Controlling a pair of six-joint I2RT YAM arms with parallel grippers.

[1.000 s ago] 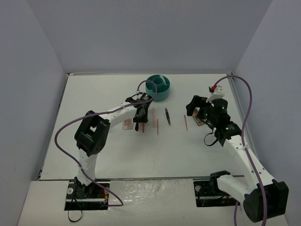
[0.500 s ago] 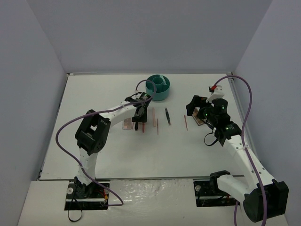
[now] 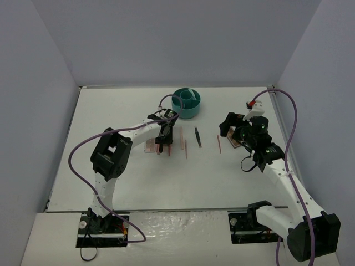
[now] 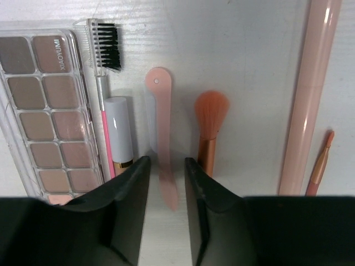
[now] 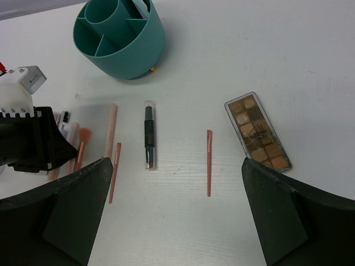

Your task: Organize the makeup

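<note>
My left gripper (image 4: 167, 188) is low over the table, its jaws a narrow gap apart, straddling the near end of a flat pink stick (image 4: 162, 127) without touching it. Beside the stick lie a pink-brown palette (image 4: 39, 111), a spoolie brush (image 4: 103, 50), a white-capped tube (image 4: 119, 130), an orange brush (image 4: 209, 119), a long pink stick (image 4: 308, 94) and a thin brush (image 4: 320, 163). My right gripper (image 5: 176, 163) is wide open and empty, above a thin orange stick (image 5: 209, 163), a dark pen-like stick (image 5: 148, 133) and a brown palette (image 5: 258, 133).
The round teal divided cup (image 3: 186, 102) stands at the back middle, just beyond the left gripper (image 3: 162, 145). The right gripper (image 3: 230, 130) hovers right of centre. The table's side walls are close on both sides.
</note>
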